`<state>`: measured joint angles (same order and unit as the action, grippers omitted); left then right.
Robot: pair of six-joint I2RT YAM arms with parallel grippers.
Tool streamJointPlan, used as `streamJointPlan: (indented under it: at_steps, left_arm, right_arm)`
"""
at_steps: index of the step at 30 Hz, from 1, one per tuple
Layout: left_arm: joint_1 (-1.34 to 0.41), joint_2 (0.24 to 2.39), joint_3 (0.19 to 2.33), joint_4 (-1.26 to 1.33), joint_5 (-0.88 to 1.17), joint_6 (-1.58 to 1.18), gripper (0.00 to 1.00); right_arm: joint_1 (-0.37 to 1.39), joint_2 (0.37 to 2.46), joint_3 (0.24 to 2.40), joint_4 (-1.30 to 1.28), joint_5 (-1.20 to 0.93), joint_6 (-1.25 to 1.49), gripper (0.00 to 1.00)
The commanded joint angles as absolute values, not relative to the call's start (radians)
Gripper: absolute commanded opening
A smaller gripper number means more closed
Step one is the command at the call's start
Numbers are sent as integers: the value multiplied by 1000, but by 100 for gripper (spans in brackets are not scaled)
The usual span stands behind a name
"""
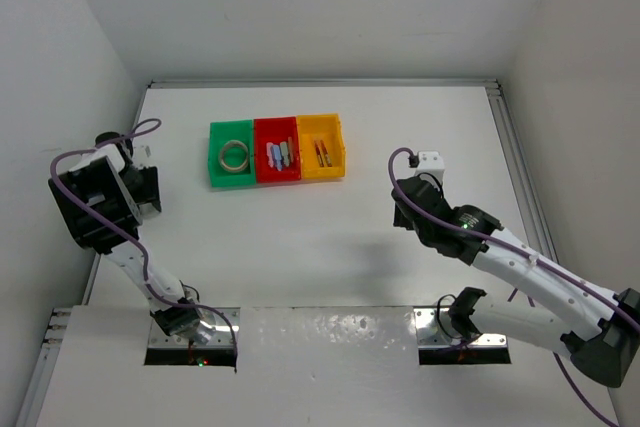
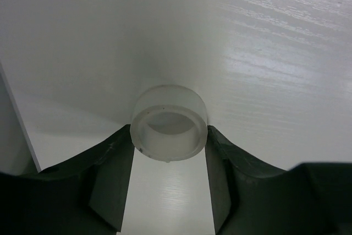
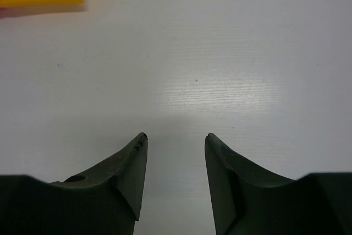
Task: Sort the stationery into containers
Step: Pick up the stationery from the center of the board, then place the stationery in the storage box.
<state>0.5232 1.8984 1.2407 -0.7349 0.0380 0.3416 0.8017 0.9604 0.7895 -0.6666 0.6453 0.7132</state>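
Tape roll [image 2: 169, 127], clear and cloudy, is pinched by the left gripper [image 2: 169, 136], whose dark fingers [image 2: 118, 152] touch both of its sides, out at nine o'clock over the white table [image 1: 300, 237]. The right gripper [image 3: 176, 141], around three o'clock, stands narrowly parted with nothing between its jaws. Up at twelve o'clock three joined bins sit in a row. The green bin [image 1: 230, 180] holds a tape ring [image 1: 234, 155], the red bin [image 1: 277, 178] stubby sticks [image 1: 281, 155], and the yellow-orange bin [image 1: 322, 174] thin pens [image 1: 321, 154], their markings too small to read.
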Motion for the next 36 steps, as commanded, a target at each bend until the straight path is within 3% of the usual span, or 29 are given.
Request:
streamJointPlan:
  at_steps: [1, 2, 4, 5, 6, 11, 15, 22, 36]
  left_arm:
    - [515, 1894, 1262, -698, 58, 331, 34]
    - [515, 1887, 1264, -699, 64, 333, 24]
    - [515, 1865, 1270, -710, 71, 336, 14]
    - [515, 1858, 1287, -730, 81, 337, 3]
    - [515, 1849, 1299, -744, 92, 342, 0]
    - [437, 1711, 1408, -824, 198, 386, 0]
    - [243, 1600, 1448, -819, 207, 397, 0]
    - [-27, 1644, 1473, -776, 85, 379, 0]
    - [-141, 1761, 1430, -658, -63, 408, 0]
  right_arm:
    - [808, 948, 807, -670, 661, 730, 45]
    - [808, 946, 807, -670, 663, 732, 45]
    - [808, 946, 805, -670, 663, 732, 45]
    - [807, 946, 805, -672, 664, 733, 45]
    - [808, 946, 802, -670, 663, 732, 45]
    - [808, 948, 796, -664, 661, 735, 45]
    - [810, 957, 792, -646, 655, 736, 45]
    - [810, 962, 796, -650, 658, 735, 45]
    - [810, 908, 755, -676, 675, 779, 45]
